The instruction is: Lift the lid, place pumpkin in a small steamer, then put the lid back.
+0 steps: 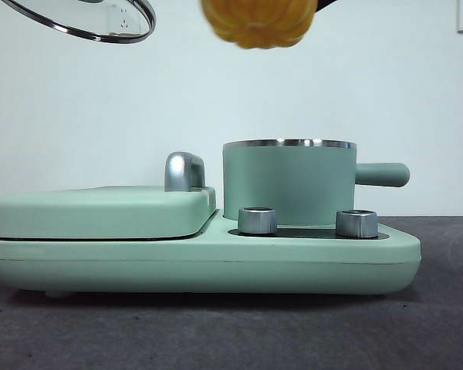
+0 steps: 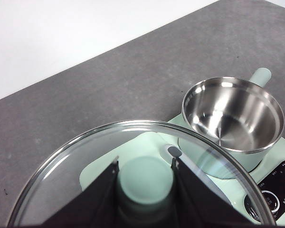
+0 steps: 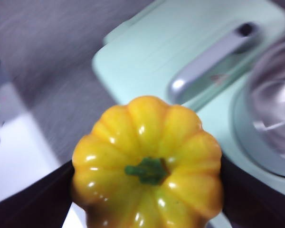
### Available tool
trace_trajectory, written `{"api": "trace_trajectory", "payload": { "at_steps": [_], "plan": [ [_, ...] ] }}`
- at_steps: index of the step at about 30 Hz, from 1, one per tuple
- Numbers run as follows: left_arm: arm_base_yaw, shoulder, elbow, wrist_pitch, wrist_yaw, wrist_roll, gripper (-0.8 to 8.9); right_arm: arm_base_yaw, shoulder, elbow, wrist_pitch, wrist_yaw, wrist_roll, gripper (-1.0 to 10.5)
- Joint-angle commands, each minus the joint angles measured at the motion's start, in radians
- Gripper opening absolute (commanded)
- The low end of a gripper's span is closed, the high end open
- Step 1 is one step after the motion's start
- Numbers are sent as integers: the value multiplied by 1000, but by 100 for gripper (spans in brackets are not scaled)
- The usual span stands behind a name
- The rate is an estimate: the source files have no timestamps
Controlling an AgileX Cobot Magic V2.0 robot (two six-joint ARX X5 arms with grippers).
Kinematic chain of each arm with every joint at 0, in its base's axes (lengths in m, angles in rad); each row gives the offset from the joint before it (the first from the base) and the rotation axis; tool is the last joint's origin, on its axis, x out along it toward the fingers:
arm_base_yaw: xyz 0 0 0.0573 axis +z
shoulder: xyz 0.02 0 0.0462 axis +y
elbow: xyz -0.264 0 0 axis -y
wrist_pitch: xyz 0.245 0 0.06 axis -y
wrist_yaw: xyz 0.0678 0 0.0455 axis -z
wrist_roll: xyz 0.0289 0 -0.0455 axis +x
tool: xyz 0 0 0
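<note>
Pumpkin (image 1: pixel 258 23) clamped in my right gripper (image 3: pixel 147 171), top centre; left gripper (image 2: pixel 145 185) grips lid (image 1: pixel 85 19) knob, upper left. Next: lower into small steamer (image 1: pixel 289 181).

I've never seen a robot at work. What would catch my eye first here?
Two things hang in the air: a glossy pumpkin clamped in the right gripper above the open small steamer, and the lid, held by its knob in the left gripper, off to one side. The steamer's bare steel inside shines, empty.
</note>
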Motion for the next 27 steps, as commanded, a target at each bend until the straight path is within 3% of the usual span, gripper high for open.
{"api": "trace_trajectory", "payload": {
  "at_steps": [1, 12, 27],
  "plan": [
    [-2, 2, 13, 26, 2, 7, 10, -51, 45, 55, -1, 2, 32, 355],
    [-2, 3, 13, 22, 2, 7, 10, -245, 277, 177, 7, -3, -98, 355],
    [-2, 3, 13, 23, 2, 7, 10, -323, 519, 311, 51, -2, -146, 355]
  ]
}}
